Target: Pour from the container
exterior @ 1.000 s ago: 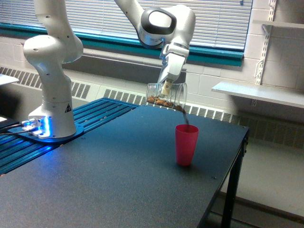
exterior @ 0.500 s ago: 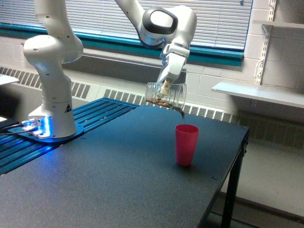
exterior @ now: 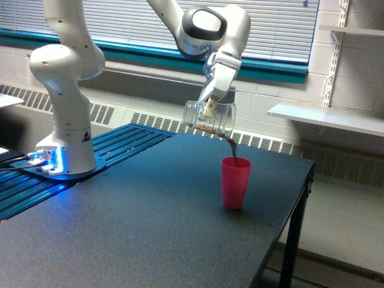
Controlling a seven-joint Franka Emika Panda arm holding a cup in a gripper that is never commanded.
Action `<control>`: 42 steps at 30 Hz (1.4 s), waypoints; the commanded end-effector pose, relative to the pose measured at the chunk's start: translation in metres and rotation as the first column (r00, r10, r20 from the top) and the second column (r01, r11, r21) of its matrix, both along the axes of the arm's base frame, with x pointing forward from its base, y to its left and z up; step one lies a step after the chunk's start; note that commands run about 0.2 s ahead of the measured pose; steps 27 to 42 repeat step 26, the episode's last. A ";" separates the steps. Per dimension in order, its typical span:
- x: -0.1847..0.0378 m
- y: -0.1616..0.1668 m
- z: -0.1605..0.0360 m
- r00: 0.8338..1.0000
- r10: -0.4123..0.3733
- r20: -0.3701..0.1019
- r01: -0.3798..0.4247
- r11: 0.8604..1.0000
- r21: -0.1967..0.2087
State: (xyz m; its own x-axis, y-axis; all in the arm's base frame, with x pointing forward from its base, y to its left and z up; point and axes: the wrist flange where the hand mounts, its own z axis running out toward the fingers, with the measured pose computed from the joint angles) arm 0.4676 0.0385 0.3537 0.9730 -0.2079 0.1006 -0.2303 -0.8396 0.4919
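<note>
In the exterior view my gripper point(exterior: 211, 109) is shut on the container point(exterior: 210, 117), a small clear plastic cup tipped on its side with its mouth toward the exterior view's right. A little brown granular matter lies along its lower wall. A thin brown stream point(exterior: 231, 146) runs from its lip down into the pink cup point(exterior: 235, 182), which stands upright on the dark table point(exterior: 138, 228) below and slightly right of the container.
The arm's white base point(exterior: 66, 120) stands at the exterior view's left on blue rails point(exterior: 120, 141). The table's right edge and a leg point(exterior: 294, 234) drop off close to the pink cup. A wall shelf point(exterior: 327, 118) sits behind at the right.
The container has tipped further and risen slightly. Less brown matter remains inside, and the stream now reaches down into the pink cup again.
</note>
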 end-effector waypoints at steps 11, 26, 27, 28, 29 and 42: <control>0.002 0.005 0.010 0.999 0.026 -0.031 -0.026 0.999 -0.023; 0.002 0.005 0.012 0.999 0.020 -0.035 -0.020 1.000 -0.005; 0.002 0.005 0.012 0.999 0.020 -0.035 -0.020 1.000 -0.005; 0.002 0.005 0.012 0.999 0.020 -0.035 -0.020 1.000 -0.005; 0.002 0.005 0.012 0.999 0.020 -0.035 -0.020 1.000 -0.005; 0.002 0.005 0.012 0.999 0.020 -0.035 -0.020 1.000 -0.005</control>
